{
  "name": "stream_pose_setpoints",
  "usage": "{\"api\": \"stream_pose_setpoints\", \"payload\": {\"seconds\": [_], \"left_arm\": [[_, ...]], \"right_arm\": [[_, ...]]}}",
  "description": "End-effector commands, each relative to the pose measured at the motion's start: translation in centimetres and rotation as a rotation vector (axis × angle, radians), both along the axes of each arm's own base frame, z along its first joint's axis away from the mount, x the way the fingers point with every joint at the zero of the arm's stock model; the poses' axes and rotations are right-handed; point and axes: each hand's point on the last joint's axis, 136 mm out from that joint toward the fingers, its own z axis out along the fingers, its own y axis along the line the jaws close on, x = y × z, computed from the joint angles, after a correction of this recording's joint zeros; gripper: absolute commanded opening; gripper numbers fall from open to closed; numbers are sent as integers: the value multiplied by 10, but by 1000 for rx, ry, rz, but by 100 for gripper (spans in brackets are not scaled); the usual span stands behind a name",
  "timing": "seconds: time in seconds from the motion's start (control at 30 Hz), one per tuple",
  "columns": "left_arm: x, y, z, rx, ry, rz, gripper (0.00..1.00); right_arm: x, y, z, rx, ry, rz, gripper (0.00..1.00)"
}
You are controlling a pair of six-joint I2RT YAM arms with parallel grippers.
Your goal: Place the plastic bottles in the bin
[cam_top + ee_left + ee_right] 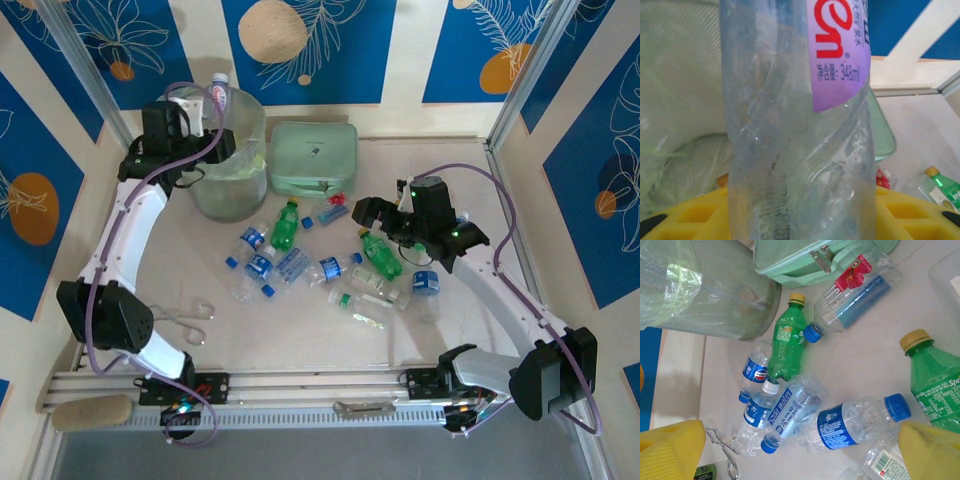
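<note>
My left gripper [197, 108] [800, 222] is shut on a clear plastic bottle [218, 92] [790, 125] with a purple label, held upright over the rim of the pale-green bin [228, 178] [675, 100]. Several bottles lie on the table. Among them are a green one [286, 225] [789, 342], blue-labelled ones [258, 268] [790, 412] [855, 422] and a green Sprite bottle [380, 252] [935, 377]. My right gripper [385, 222] [800, 455] hangs open above the heap with nothing between its yellow fingers [670, 450].
A flat mint-green case [313, 155] [805, 260] lies to the right of the bin. A bottle with a red label [857, 295] rests against the case. Metal tongs [185, 320] [722, 452] lie at the near left of the table.
</note>
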Motion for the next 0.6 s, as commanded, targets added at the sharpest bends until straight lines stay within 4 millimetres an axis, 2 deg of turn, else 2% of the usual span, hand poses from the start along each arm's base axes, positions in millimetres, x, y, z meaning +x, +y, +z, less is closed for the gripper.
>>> {"api": "stream_pose_setpoints", "payload": {"seconds": [0.0,0.13,0.37,0.57], "left_arm": [[6,12,-7,-43,45,28,52],[16,25,-24,-35,94,67,53],[26,34,-37,-32,136,101,57],[27,33,-35,-44,136,98,72]], "right_arm": [[-1,6,11,2,-20,39,99],[-1,7,10,0,-16,49,99],[-2,6,9,-17,-10,53,99],[-2,6,9,-18,-13,49,99]]}}
